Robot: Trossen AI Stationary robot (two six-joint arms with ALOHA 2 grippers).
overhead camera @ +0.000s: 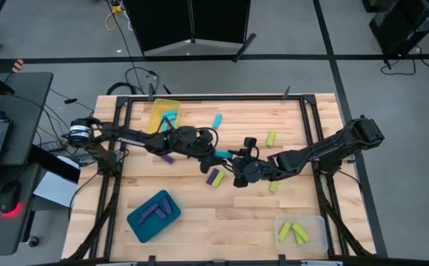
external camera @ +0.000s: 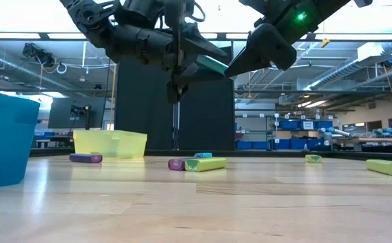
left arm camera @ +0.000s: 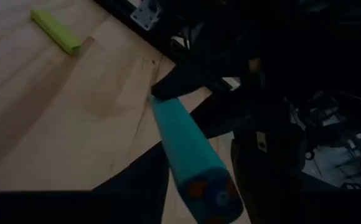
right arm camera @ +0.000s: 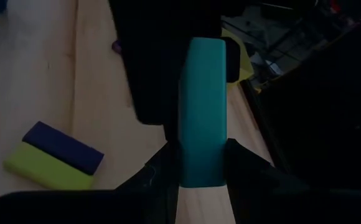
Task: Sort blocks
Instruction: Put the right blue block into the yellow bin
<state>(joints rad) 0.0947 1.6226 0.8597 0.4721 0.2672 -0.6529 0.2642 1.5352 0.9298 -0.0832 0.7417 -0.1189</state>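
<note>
Evidently a handover is in hand: a cyan block (right arm camera: 200, 112) is held aloft above mid-counter (overhead camera: 200, 222), pinched at one end by the right hand (overhead camera: 238, 171), while the left hand (overhead camera: 216, 156) is spread about its other end. Next, a firm left grip is called for before release. Height is shown only in the low view; the pinch only in the right wrist view.

Two dark jointed arms, black cabling, green light on one
</note>
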